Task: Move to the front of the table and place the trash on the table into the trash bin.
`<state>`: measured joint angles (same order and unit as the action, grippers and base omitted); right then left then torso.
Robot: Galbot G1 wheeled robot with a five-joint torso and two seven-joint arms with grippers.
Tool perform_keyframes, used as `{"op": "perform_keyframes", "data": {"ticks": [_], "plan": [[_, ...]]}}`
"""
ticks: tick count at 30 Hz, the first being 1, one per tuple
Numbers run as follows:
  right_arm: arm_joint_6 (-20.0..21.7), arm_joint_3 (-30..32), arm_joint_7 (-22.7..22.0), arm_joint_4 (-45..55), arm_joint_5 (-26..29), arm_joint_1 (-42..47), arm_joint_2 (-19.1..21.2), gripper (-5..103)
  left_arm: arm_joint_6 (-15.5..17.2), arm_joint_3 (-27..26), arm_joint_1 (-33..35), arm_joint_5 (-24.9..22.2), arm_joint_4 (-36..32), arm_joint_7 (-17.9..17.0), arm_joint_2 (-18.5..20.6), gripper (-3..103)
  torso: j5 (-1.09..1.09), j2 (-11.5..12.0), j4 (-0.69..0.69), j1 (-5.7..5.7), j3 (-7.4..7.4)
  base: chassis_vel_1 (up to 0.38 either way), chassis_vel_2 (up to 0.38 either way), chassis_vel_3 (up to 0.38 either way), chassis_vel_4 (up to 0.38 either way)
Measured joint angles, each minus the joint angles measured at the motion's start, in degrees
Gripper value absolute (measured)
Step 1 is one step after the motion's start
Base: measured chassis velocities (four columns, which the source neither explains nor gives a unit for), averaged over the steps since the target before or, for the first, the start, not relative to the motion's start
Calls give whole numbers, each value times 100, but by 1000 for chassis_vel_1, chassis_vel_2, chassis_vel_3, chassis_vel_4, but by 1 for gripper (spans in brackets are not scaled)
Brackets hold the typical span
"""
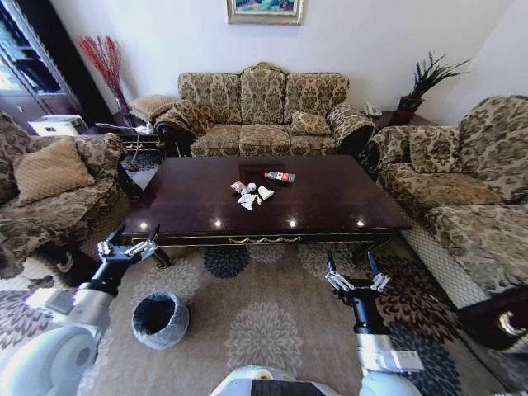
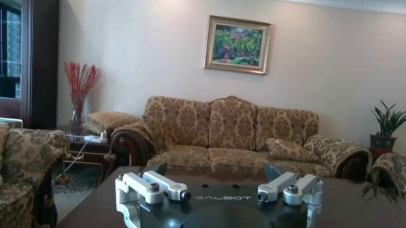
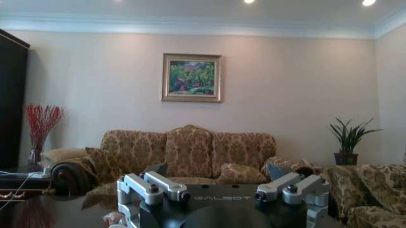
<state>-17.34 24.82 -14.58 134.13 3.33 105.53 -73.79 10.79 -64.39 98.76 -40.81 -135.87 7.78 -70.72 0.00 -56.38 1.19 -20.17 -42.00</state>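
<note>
The dark counter [image 1: 330, 206] stands before me, its near edge just ahead of my grippers. The trash bin [image 1: 160, 319] sits on the carpet below my left gripper [image 1: 128, 244]. Paper scraps [image 1: 250, 195] and a bottle [image 1: 280, 176] lie mid-counter. My left and right gripper [image 1: 357, 276] hover wide, empty.

The table [image 1: 330, 206] is set in the middle of the room, with the trash [image 1: 250, 195] lying near its centre and a bottle [image 1: 280, 176] just behind the scraps. The trash bin [image 1: 160, 319] is placed on the rug before the table's left front corner. Sofas are ranged behind the table [image 1: 264, 115], to its left [image 1: 58, 190] and to its right [image 1: 462, 198].
</note>
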Motion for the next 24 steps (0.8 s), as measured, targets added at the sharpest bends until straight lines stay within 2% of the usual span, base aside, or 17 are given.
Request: {"op": "perform_keyframes", "data": {"ticks": [19, 21, 22, 23, 24], "plan": [[50, 9, 12, -5, 1, -7, -16, 100, -2, 41, 3, 46, 0, -10, -29, 100, 0, 0, 0, 0, 0, 0, 0, 0, 0], [393, 99, 170, -56, 24, -88, -165, 100, -50, 317, 42, 361, 0, -82, -233, 100, -1, 0, 0, 0, 0, 0, 0, 0, 0], [393, 99, 170, -56, 24, -88, -165, 100, -50, 317, 42, 361, 0, -82, -233, 100, -1, 0, 0, 0, 0, 0, 0, 0, 0], [579, 147, 261, -85, 40, -130, -244, 100, -85, 484, 63, 553, 0, -123, -356, 96, 0, 0, 0, 0, 0, 0, 0, 0, 0], [696, 178, 316, -102, 49, -159, -296, 100, -105, 578, 77, 662, 0, -149, -427, 98, 0, 0, 0, 0, 0, 0, 0, 0, 0]]}}
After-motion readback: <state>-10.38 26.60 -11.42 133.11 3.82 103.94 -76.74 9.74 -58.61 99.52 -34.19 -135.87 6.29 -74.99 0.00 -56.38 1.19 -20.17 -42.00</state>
